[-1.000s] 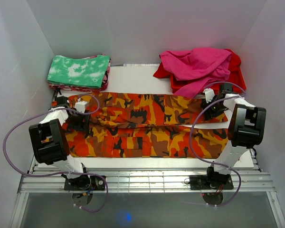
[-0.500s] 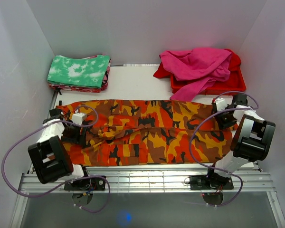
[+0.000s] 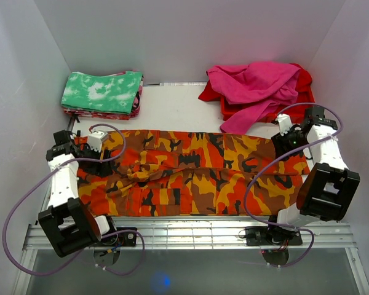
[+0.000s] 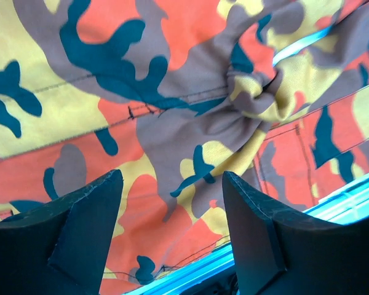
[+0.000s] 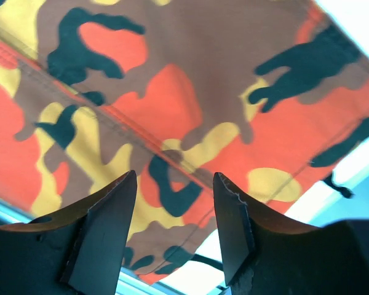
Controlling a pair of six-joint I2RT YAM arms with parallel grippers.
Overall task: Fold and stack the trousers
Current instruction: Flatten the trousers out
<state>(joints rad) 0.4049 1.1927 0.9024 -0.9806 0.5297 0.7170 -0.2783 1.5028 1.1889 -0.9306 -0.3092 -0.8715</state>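
The camouflage trousers (image 3: 197, 172) lie spread lengthwise across the white table, with a bunched wrinkle (image 3: 138, 174) left of the middle. My left gripper (image 3: 98, 163) hovers over their left end. In the left wrist view it (image 4: 172, 178) is open, with cloth (image 4: 141, 67) below and nothing between the fingers. My right gripper (image 3: 285, 144) hangs over the trousers' right end. It (image 5: 175, 178) is open too, above the cloth's edge (image 5: 190, 92), and holds nothing.
A folded green-and-white cloth (image 3: 103, 92) tops a stack at the back left. A magenta garment (image 3: 255, 83) lies heaped on a red tray (image 3: 307, 106) at the back right. White walls close in both sides. A metal rail (image 3: 190, 230) runs along the near edge.
The trousers have been drawn out flatter and nearer the front edge. Both grippers have moved up, the right also slightly rightward. The right jaws have opened wider.
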